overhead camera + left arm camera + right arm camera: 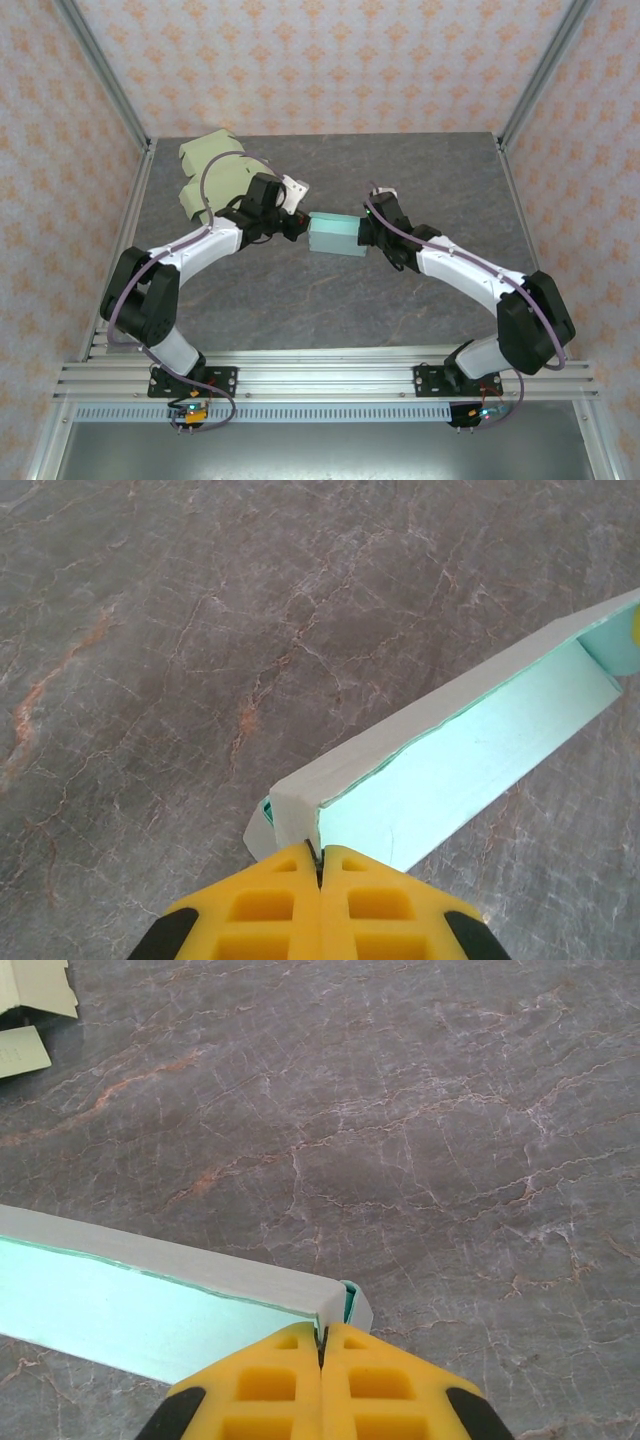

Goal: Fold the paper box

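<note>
Yellow fingers [280,905] of left gripper [320,860] and right gripper [322,1338] are clamped on opposite paper box [335,236] ends, presumably steadying it between them.

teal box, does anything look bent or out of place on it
Nothing torn or spilled. The teal box is pinched at its ends by the left hand and right hand. Its long seam gapes slightly and runs wavy near the left hand, so that side isn't closed flush, and a tab sticks out at each pinched corner.
</note>
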Motion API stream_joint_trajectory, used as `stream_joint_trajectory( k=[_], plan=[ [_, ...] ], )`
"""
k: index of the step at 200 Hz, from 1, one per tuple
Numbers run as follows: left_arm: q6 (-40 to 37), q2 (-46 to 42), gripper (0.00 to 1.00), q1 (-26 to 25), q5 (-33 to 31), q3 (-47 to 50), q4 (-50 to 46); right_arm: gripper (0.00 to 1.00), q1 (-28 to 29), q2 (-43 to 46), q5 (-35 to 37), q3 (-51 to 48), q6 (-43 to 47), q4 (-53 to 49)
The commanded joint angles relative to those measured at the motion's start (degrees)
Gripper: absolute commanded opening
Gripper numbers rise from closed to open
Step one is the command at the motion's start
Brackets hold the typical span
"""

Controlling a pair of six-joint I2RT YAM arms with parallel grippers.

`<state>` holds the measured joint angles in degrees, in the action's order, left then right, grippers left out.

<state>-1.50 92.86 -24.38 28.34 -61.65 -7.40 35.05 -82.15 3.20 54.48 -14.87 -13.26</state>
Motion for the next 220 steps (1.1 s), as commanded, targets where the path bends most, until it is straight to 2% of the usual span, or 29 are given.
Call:
stream_joint_trajectory(
  k=[1, 24, 111, 153, 220],
  plan=[
    [6.0, 0.6, 0.0, -3.1, -0.3, -2.9, -0.6, 0.0, 0.5, -1.4, -1.0, 1.5, -1.6, -1.6],
    [10.2, 0.9, 0.0, -4.3, -1.3, -3.4, 0.5, 0.0, 0.6, -1.7, -0.5, 2.0, -2.7, -1.7],
    [16.1, 2.4, 0.0, -5.2, -2.9, 0.0, 3.2, 0.0, 1.3, -3.2, 0.3, 2.2, -4.3, -1.1],
    [13.7, 2.7, 0.0, -5.5, -6.5, 1.0, 1.1, 0.0, 1.3, -2.7, -0.5, 4.4, -4.5, -2.8],
    [13.7, 2.7, 0.0, -5.8, -7.2, 2.4, 2.1, 0.0, 1.3, -3.7, -1.7, 8.1, -7.2, -3.2]
  ],
)
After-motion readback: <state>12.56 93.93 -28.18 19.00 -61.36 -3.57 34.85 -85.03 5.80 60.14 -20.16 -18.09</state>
